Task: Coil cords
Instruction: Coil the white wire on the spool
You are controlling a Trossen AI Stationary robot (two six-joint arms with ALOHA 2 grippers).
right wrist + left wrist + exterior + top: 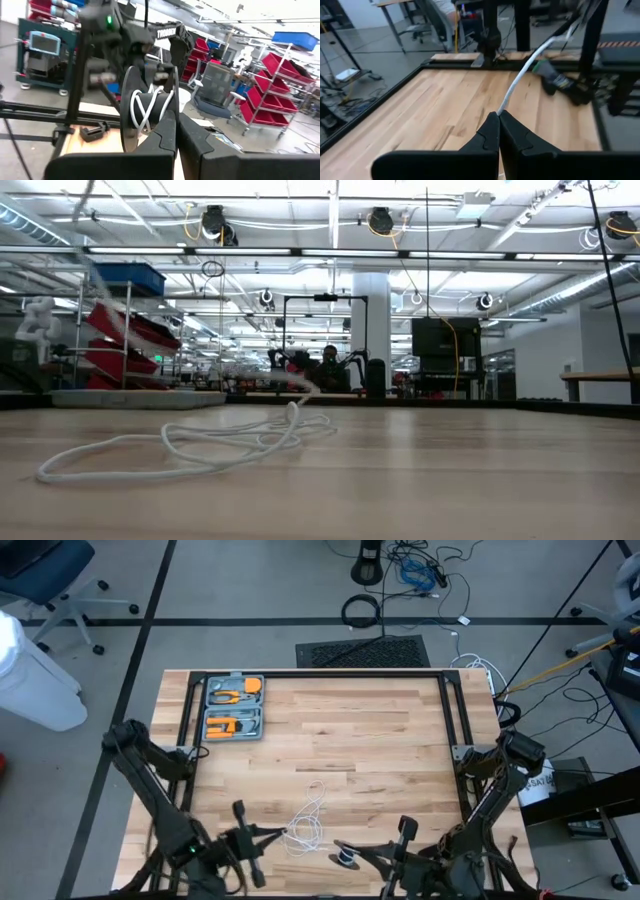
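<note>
Left gripper [498, 116] pinches thin white cord [522, 77]; right gripper [176, 117] clamps round black-and-silver reel [148, 107] — loose loops on wood.

left arm [150, 790]: black, thin links, black cables, tiny green light near the wrist
right arm [495, 790]: black, same shape
fingers [490, 137]: black, pointed, smooth

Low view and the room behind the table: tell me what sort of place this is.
Probably a robotics lab or workshop in an open industrial hall. Racks of red bins stand at the left, cable reels hang from ceiling rails, and another arm rig with a person sits beyond the wooden table.
</note>
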